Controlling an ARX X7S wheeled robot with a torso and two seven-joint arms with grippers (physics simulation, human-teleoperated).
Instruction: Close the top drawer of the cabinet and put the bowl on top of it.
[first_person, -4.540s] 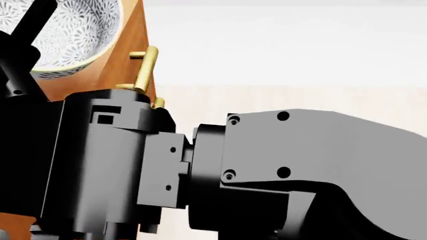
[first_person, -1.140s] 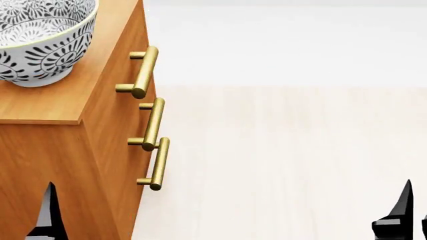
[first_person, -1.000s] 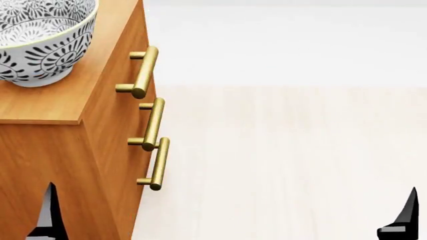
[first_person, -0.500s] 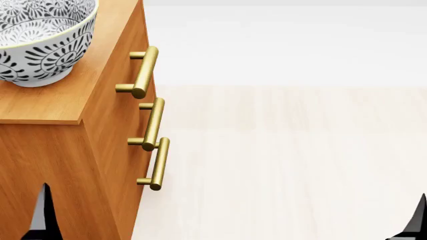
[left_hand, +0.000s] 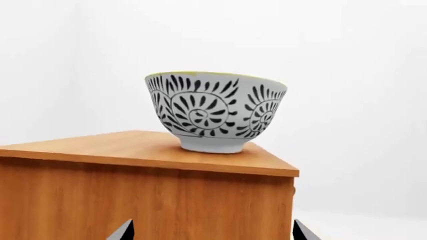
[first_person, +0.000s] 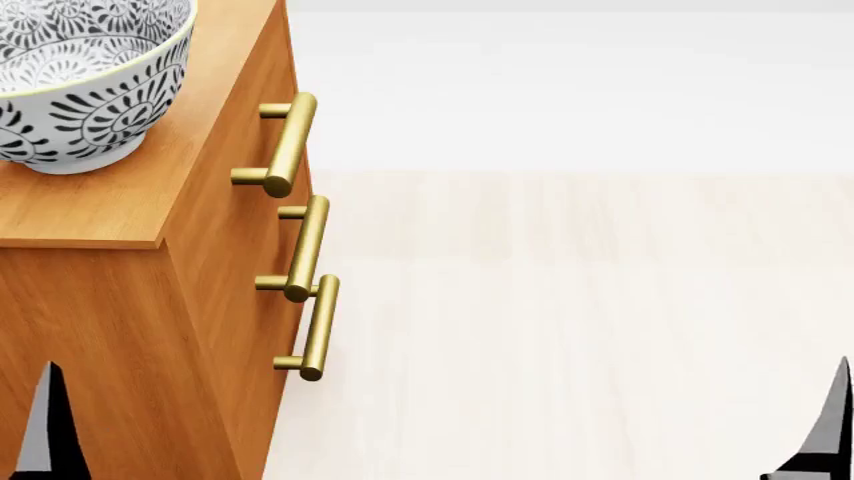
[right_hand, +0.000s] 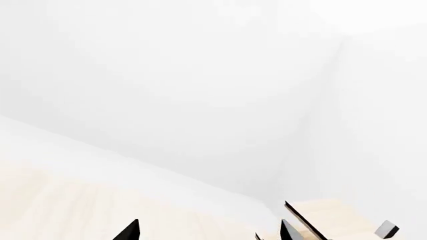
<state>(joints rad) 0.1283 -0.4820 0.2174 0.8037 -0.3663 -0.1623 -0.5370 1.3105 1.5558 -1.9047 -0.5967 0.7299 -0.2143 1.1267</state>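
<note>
The bowl (first_person: 80, 80), white with a dark floral pattern, stands upright on the flat top of the orange-brown cabinet (first_person: 134, 210), and nothing touches it. The left wrist view shows the bowl (left_hand: 217, 112) near a corner of the cabinet top (left_hand: 133, 147). The top drawer's brass handle (first_person: 287, 140) lines up with the two below it, and its front looks flush with them. My left gripper (left_hand: 213, 234) is open, low in front of the cabinet's side. One of its fingertips (first_person: 47, 425) shows in the head view. My right gripper (right_hand: 209, 232) is open over bare floor, with one fingertip (first_person: 834, 425) in sight.
Pale wood floor (first_person: 561, 320) stretches to the right of the cabinet up to a white wall. In the right wrist view a pale wooden object with a dark edge (right_hand: 330, 217) lies near the room's corner.
Since 4.5 s ago both arms have drawn back from the bowl, which stays on the cabinet top. In the last second the left fingertip slid left, and the right one rose slightly.
</note>
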